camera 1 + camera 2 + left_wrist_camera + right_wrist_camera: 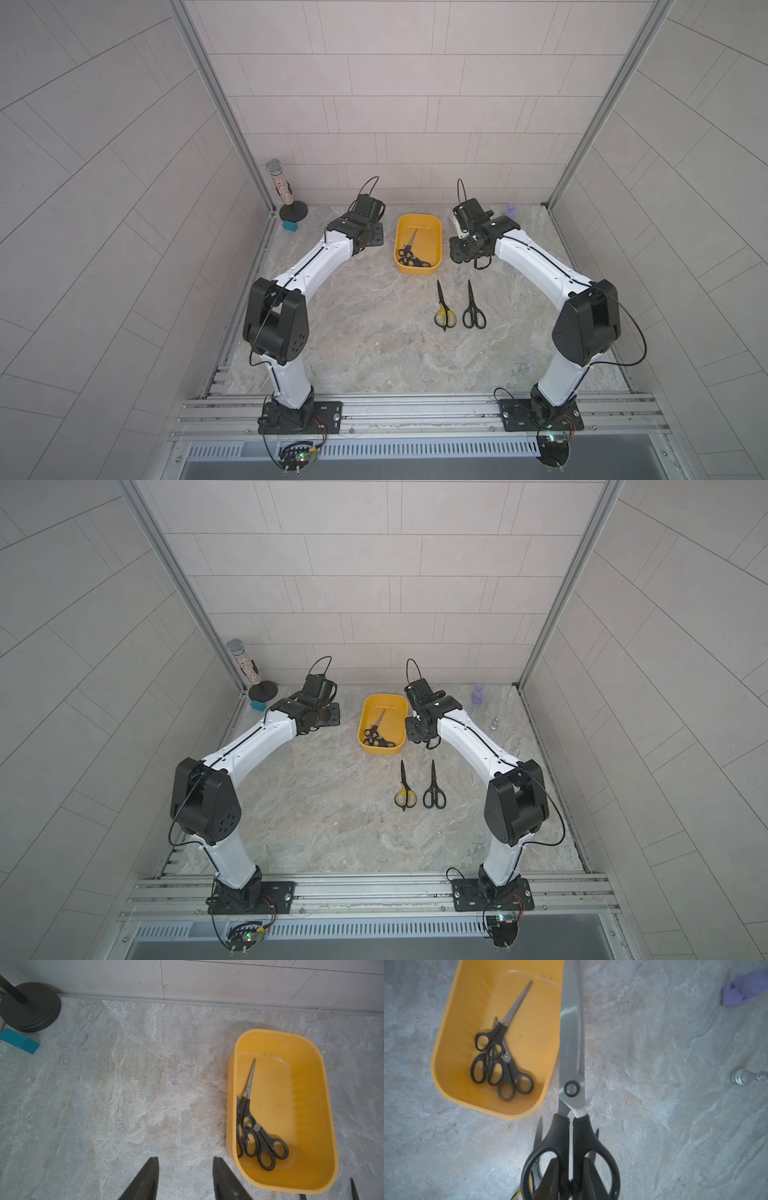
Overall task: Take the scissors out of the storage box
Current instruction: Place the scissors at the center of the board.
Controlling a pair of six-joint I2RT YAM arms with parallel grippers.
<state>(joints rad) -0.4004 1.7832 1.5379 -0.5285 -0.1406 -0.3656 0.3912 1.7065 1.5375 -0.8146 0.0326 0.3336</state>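
The yellow storage box (429, 232) (392, 710) stands at the back middle of the table, with a pile of black-handled scissors (409, 254) (256, 1136) (500, 1064) at its near end. My right gripper (570, 1159), just right of the box, is shut on a large black-handled pair (572, 1053), pinching the inner handle bars; its blades point away beside the box wall. My left gripper (185, 1158) hangs open over bare table left of the box. A yellow-handled pair (444, 309) and a black pair (473, 309) lie side by side in front of the box.
A microphone on a round black stand (279, 187) and a teal block (290, 225) sit in the back left corner. A small purple object (478, 694) and a silver piece (494, 723) are at the back right. Walls enclose three sides.
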